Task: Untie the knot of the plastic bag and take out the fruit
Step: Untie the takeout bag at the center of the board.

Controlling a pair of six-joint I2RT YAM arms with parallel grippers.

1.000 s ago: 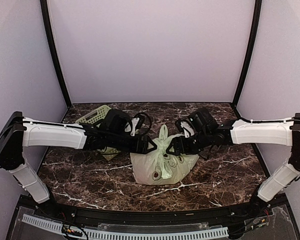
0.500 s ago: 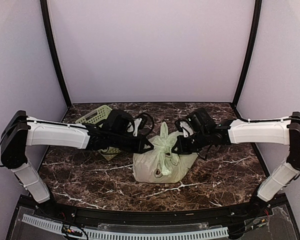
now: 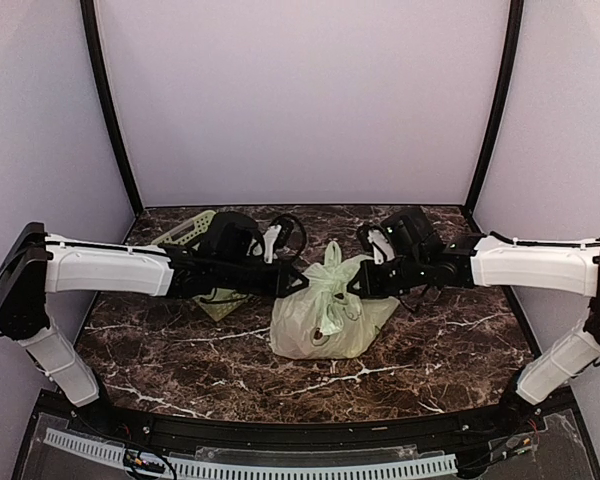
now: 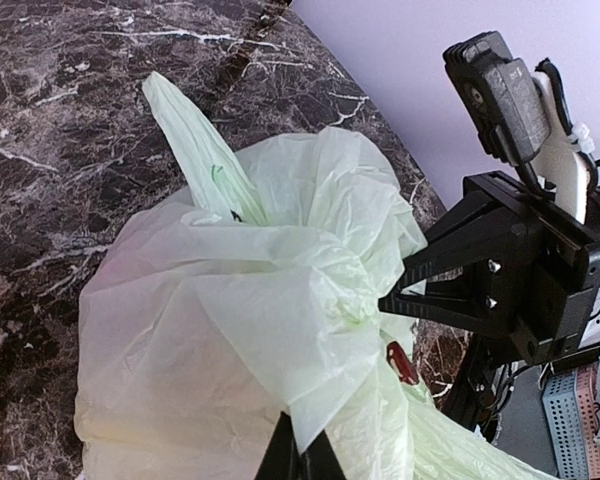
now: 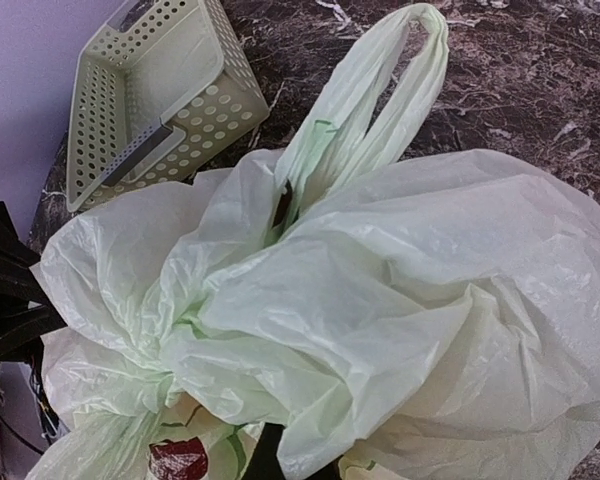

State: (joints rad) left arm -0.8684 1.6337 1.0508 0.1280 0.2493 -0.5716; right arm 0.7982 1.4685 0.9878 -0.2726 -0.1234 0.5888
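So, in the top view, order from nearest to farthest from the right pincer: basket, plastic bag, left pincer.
1. plastic bag, pinched by the right pincer itself.
2. left pincer, on the bag's opposite side.
3. basket, far left, toward the back.

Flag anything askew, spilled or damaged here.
Only the basket at the back left sits skewed to the table edges, partly hidden by the left arm. The plastic bag looks intact, and nothing has spilled.

white forearm shells (image 3: 105, 270), black joints (image 3: 20, 285), angular black right gripper (image 4: 388, 299) with silver screws (image 4: 490, 267), looping black cables (image 3: 286, 228)
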